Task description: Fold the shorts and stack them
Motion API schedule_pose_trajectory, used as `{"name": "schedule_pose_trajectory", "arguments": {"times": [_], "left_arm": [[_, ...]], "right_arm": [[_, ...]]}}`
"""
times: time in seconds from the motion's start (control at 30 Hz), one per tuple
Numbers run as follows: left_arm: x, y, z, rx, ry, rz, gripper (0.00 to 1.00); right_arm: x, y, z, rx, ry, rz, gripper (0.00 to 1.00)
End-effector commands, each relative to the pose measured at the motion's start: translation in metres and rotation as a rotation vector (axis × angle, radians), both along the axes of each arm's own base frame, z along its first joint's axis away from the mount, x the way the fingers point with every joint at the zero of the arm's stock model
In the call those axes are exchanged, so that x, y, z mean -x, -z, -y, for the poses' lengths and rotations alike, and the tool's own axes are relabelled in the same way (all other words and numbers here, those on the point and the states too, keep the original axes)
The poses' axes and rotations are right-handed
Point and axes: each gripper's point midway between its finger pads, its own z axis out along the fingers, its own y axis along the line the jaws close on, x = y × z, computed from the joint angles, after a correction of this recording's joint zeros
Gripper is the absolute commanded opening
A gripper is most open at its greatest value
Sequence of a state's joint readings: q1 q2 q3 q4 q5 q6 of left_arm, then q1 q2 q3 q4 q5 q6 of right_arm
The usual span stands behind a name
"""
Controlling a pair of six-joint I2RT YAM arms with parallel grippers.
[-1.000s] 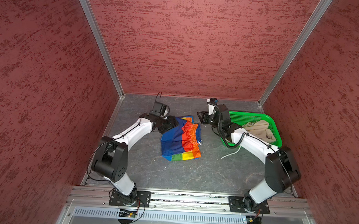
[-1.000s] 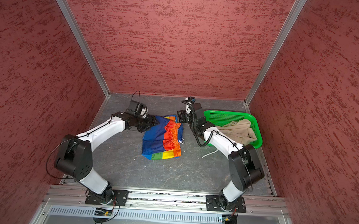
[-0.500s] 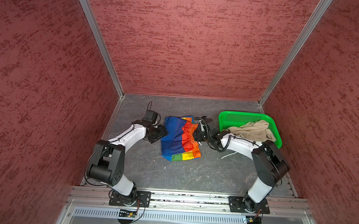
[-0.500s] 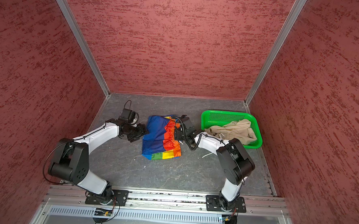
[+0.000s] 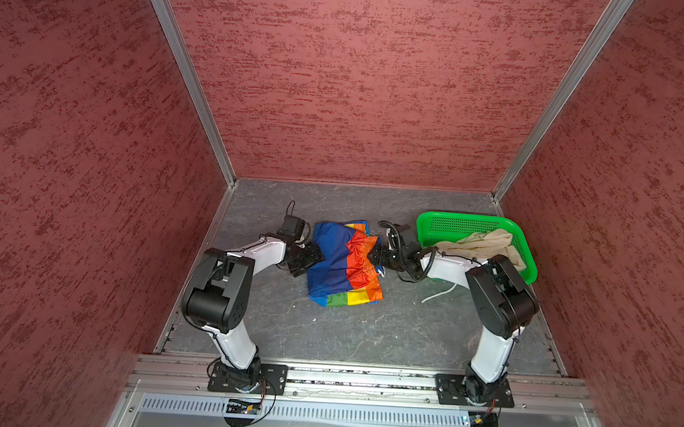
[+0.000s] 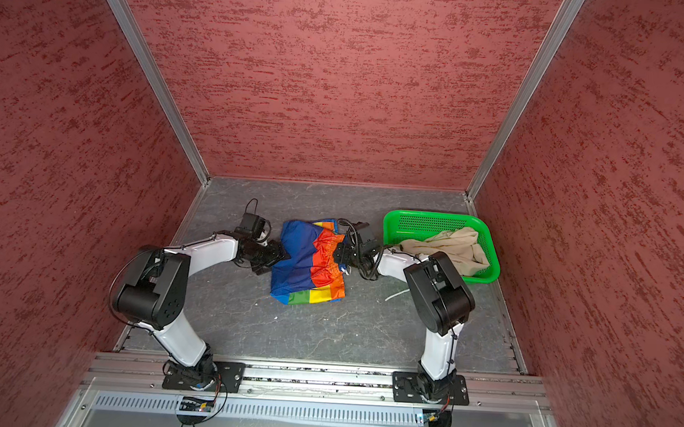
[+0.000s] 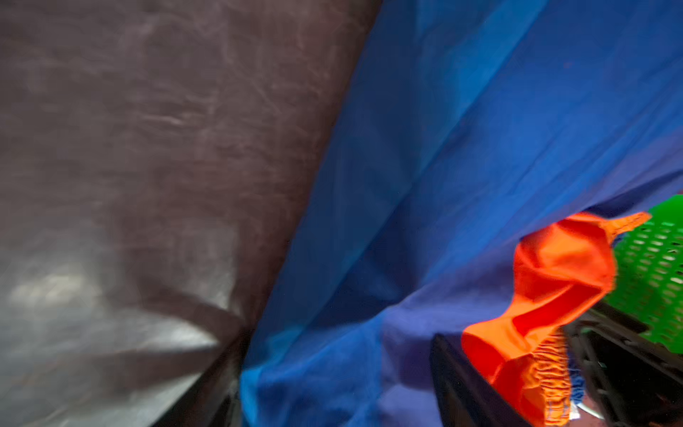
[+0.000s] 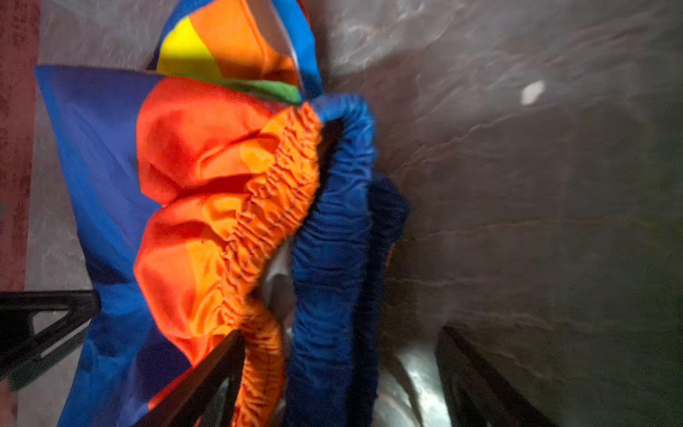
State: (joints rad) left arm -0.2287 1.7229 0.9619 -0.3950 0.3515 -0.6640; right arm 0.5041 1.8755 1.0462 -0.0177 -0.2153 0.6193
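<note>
Red-walled cell sitting on a grey floor, alu frame.
Three mottled red, rough-textured panels are boxing the space in: back wall (image 5: 359,83), left wall (image 5: 73,168), right wall (image 5: 634,197). A left corner post (image 5: 186,78) and a right corner post (image 5: 559,97), both bare aluminium, are running up the rear corners and splaying outward in both top views. The floor (image 5: 346,335) is showing as a dark grey marbled sheet with pale veins and a few white specks, and it is catching a soft sheen in the right wrist view. An aluminium rail (image 5: 364,378) is spanning the front edge, with a slotted vent strip (image 5: 362,415) lying just below. Light is falling from above, brightest on the upper back wall.
</note>
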Motion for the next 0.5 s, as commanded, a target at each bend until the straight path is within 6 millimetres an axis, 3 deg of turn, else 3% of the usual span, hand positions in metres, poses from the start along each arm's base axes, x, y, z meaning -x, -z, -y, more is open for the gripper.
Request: {"name": "schedule_pose_trajectory", "arguments": {"times": [0.0,0.07,0.17,0.27,0.47], "left_arm": [[0.0,0.015,0.003,0.005,0.002,-0.013,0.56],[-0.005,0.017,-0.003,-0.021,-0.014,-0.011,0.27],[-0.018,0.02,-0.017,-0.047,-0.044,-0.019,0.02],[-0.038,0.015,-0.042,-0.074,-0.091,-0.016,0.0],[-0.086,-0.025,-0.115,-0.126,-0.239,0.059,0.0]], "right_arm": [[-0.005,0.008,-0.007,-0.073,0.02,-0.041,0.81],[-0.007,0.01,-0.011,-0.091,0.015,-0.045,0.83],[-0.011,0.003,-0.009,-0.09,0.027,-0.018,0.87],[-0.017,-0.017,0.001,-0.061,0.053,0.057,0.98],[-0.022,-0.055,0.046,0.062,0.161,0.206,0.99]]}}
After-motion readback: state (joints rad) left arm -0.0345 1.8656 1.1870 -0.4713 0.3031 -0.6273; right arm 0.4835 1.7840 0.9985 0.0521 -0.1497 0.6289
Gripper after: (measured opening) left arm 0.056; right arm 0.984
